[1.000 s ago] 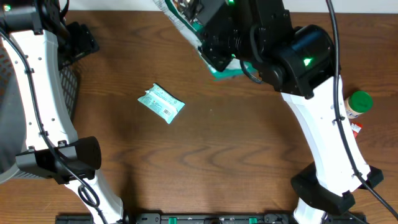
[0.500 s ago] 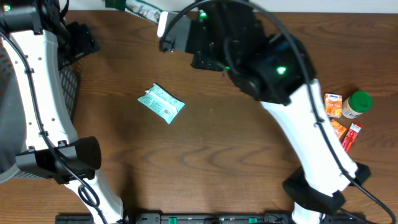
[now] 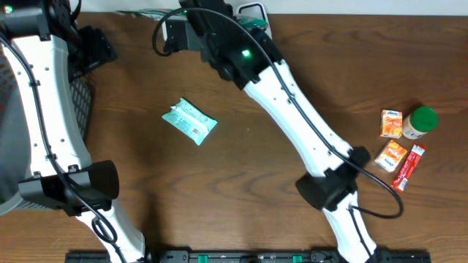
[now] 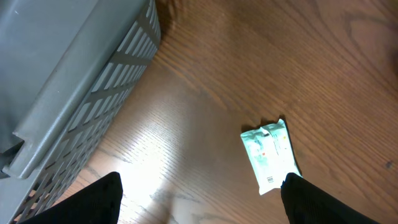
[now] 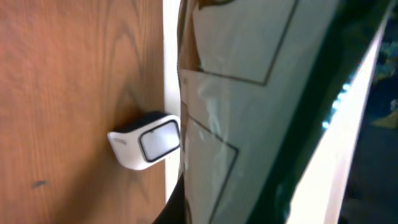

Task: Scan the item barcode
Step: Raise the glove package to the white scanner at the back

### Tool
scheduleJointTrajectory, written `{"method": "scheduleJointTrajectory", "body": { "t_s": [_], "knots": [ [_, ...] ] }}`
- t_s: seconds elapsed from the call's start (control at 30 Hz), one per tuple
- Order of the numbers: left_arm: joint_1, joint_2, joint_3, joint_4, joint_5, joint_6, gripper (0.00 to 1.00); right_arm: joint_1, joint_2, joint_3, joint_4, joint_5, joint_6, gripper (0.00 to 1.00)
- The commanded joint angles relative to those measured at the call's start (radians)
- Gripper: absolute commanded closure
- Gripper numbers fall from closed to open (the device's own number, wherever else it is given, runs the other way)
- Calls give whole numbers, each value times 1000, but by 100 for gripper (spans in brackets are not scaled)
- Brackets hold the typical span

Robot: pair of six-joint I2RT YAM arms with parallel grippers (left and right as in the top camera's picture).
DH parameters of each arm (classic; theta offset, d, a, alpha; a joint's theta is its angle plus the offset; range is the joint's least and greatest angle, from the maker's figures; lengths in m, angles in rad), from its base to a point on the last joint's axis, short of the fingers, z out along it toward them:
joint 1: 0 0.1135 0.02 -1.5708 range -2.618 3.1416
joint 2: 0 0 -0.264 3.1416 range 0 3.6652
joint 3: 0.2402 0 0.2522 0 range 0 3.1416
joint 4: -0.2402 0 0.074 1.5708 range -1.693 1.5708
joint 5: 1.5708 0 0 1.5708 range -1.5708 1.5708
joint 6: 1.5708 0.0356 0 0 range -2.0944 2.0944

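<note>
Right wrist: right fingers (image 5: 177, 210) pinch pouch (image 5: 249, 93), just beside scanner (image 5: 146, 140); left fingers (image 4: 93, 200) spread.

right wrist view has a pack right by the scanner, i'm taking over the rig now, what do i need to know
Right tool: shut on the pack, held at the far edge of the table beside the white scanner.
Left tool: open, empty, above the table near the grey basket.
Teal packet: lies loose mid-table.
Done: pack picked up and at the scanner.
Left: barcode not visible, so confirm the scan, then set the pack aside.
</note>
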State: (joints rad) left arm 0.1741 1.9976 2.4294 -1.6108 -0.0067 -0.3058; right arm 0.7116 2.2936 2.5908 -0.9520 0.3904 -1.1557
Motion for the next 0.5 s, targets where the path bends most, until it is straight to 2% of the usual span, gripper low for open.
{"method": "scheduleJointTrajectory", "body": {
  "t_s": [0.0, 0.47],
  "knots": [
    [4, 7, 4, -56, -13, 13, 18, -46, 63, 12, 58, 35, -131, 99],
    [4, 7, 4, -56, -13, 13, 18, -159, 340, 12, 499, 19, -301, 99]
  ]
}}
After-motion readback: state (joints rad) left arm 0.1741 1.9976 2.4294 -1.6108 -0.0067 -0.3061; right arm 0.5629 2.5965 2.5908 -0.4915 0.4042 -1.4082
